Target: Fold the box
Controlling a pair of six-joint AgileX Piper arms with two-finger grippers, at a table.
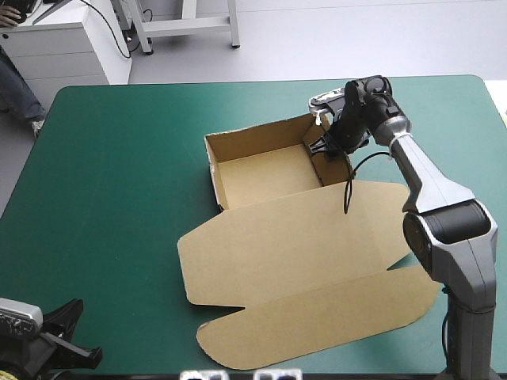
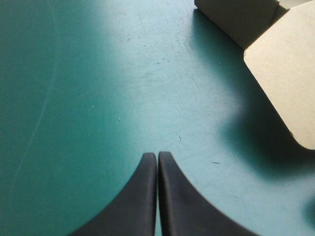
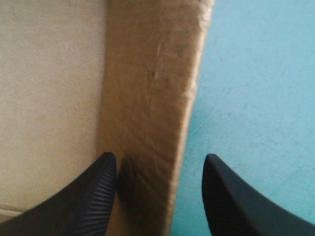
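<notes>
**A:** Where's the box?
**B:** The brown cardboard box [image 1: 261, 170] sits centre to upper right of the high view, on the teal-green table cover [image 1: 111, 198]. Its tray walls are up, and its flat lid [image 1: 301, 253] is spread toward the lower middle of the frame.
**A:** Grippers?
**B:** My right gripper [image 3: 160, 162] is open and straddles the tray's right-hand wall [image 3: 147, 88], one black finger inside, one outside. It isn't clamped on it. My left gripper [image 2: 157, 155] is closed to a point and empty, at the lower left of the high view, over bare cover and apart from the box.
**A:** How does it handle?
**B:** I judge it light, stiff across the panels and bending only at the creases. It looks smooth, so it may slide rather than fold. I'd pinch a wall's top edge or a flap near its crease, not mid-panel. I'd go easy on the squeeze, since tucked walls can spring loose.
</notes>
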